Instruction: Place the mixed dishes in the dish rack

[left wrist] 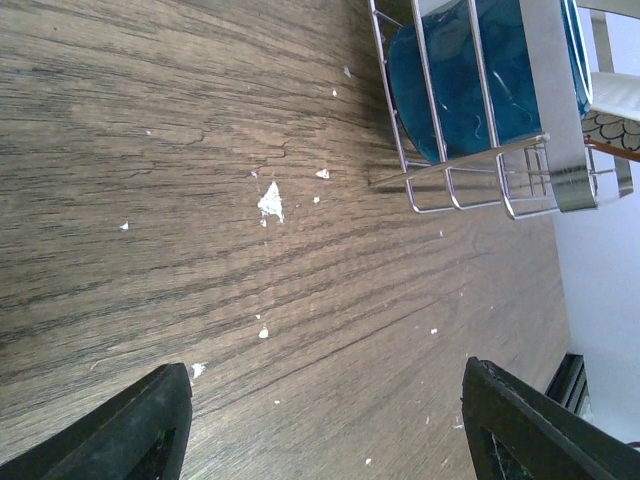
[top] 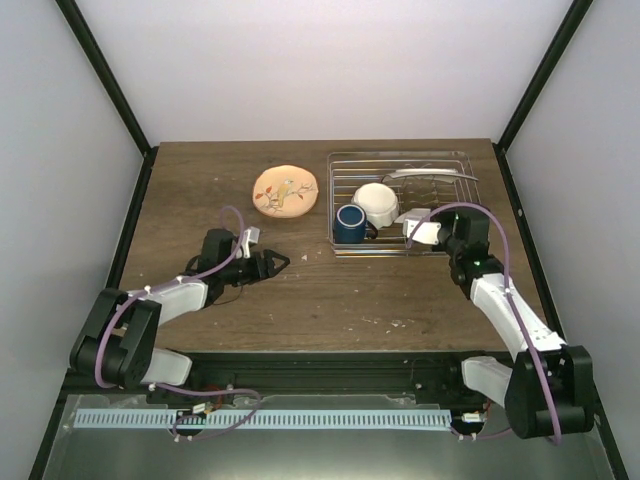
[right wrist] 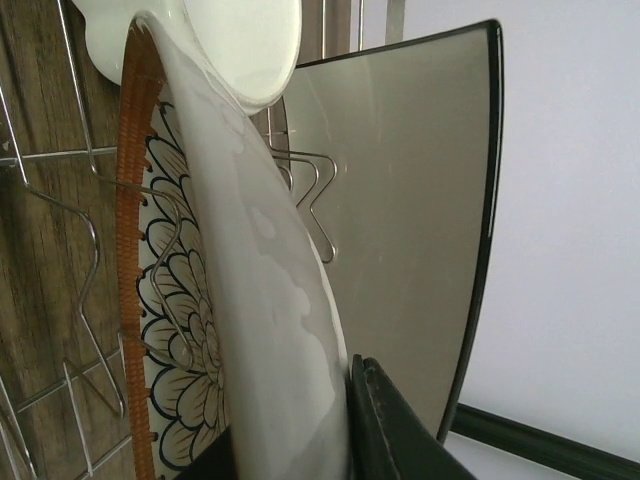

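Observation:
The silver wire dish rack (top: 400,155) stands at the back right. In it are the dark blue mug (top: 350,222), the small white bowl (top: 377,203) and the flat cream rectangular plate (top: 430,175) along the back. My right gripper (top: 428,236) is shut on the edge of a plain white plate (right wrist: 180,330), which stands on edge among the rack wires (right wrist: 90,250). The cream plate (right wrist: 420,180) is behind it and the bowl (right wrist: 220,40) to the left of it. My left gripper (top: 278,262) is open and empty, low over the table. It faces the rack (left wrist: 470,190) and the mug (left wrist: 480,80).
A round peach plate with a bird pattern (top: 285,190) lies flat on the table left of the rack. White crumbs (left wrist: 270,203) dot the wood between my left gripper and the rack. Dark frame posts and white walls surround the table.

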